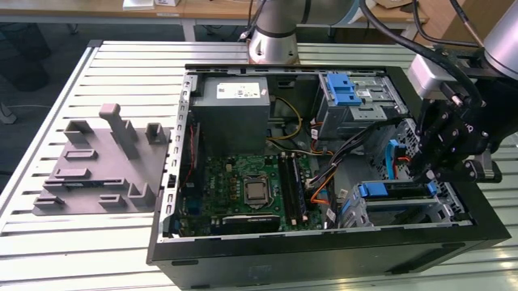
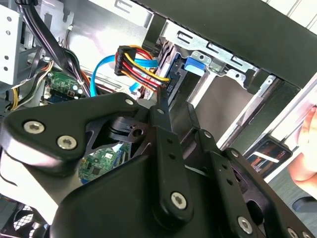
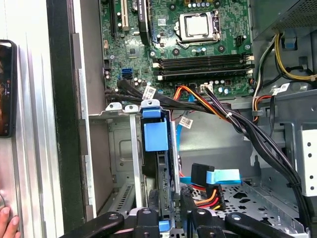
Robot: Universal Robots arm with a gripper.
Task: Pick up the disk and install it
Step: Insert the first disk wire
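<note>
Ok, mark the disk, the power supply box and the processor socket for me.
disk (image 3: 166,178), first wrist view, on its dark narrow edge.
power supply box (image 1: 235,118), exterior view, on its grey top face.
processor socket (image 1: 256,191), exterior view, on its metal centre.

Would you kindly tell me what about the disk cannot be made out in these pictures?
- Disk label: the first wrist view shows the disk edge-on in the bay, so the bay walls hide its faces.
- Disk's seating depth: in the exterior view, the gripper covers it.
- Hand: in the first wrist view, cut off by the picture's edge.
</note>
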